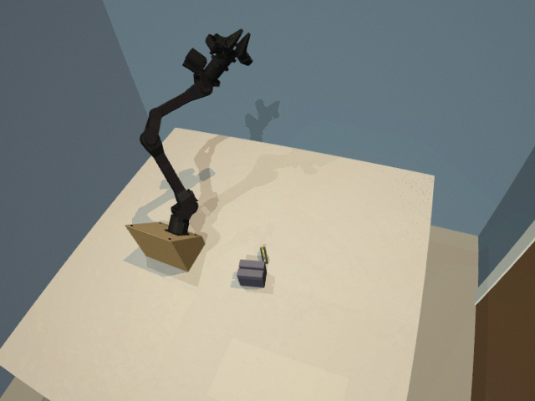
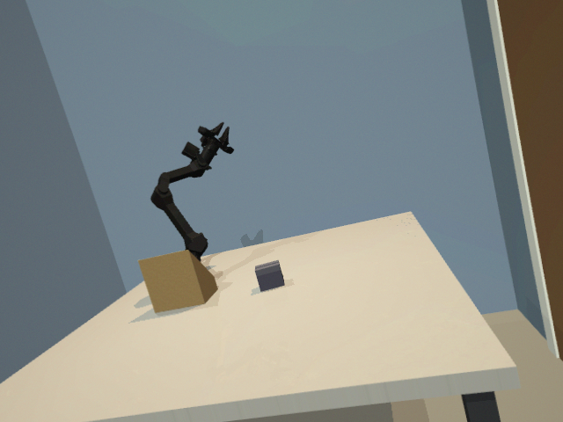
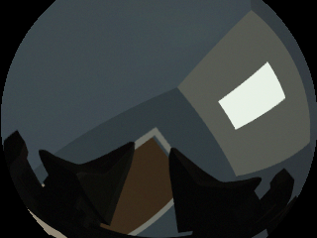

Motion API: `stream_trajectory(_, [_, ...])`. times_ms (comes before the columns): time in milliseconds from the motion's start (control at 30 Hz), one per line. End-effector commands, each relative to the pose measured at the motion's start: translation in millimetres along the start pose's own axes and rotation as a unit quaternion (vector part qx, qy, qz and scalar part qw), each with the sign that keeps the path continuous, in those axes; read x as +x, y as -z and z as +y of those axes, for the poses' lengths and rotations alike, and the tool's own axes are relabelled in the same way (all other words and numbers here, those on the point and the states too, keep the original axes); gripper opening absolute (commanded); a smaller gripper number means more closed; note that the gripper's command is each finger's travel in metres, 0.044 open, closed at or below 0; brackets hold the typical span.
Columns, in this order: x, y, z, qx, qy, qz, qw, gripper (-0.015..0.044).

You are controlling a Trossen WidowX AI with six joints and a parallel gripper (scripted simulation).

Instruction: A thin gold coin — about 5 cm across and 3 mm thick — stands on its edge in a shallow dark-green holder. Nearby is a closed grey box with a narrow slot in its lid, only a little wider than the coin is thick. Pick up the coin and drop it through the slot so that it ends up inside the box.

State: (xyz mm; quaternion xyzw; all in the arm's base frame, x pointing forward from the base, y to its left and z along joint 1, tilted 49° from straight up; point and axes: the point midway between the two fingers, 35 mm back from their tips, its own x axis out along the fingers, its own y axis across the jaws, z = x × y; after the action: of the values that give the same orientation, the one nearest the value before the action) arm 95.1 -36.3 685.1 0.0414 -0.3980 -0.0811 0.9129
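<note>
The grey box [image 1: 251,272] sits near the middle of the beige table [image 1: 328,267], well in from every edge, with bare table top all round it except on its far side, where the gold coin [image 1: 263,253] stands on edge in its dark-green holder [image 1: 264,260] just beside the box. No writing or label can be read anywhere. The black arm [image 1: 164,142] rises from its tan wedge-shaped base [image 1: 166,246], bends at the elbow and points its gripper [image 1: 242,39] up and away, high above the table and well apart from the coin. Its jaws are partly closed with nothing between them.
</note>
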Motion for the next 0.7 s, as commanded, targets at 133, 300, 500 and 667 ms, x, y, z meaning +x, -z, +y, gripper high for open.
stream_trajectory(133, [7.3,55.0,75.2,-0.083,-0.064,0.027,0.994,0.0161])
stream_trajectory(300, [10.0,101.5,120.7,-0.111,-0.130,0.061,0.983,0.0161])
stream_trajectory(500, [5.4,188.3,169.0,-0.133,-0.217,0.146,0.956,0.0161])
stream_trajectory(667, [-8.5,266.4,186.0,-0.146,-0.272,0.238,0.921,0.0161])
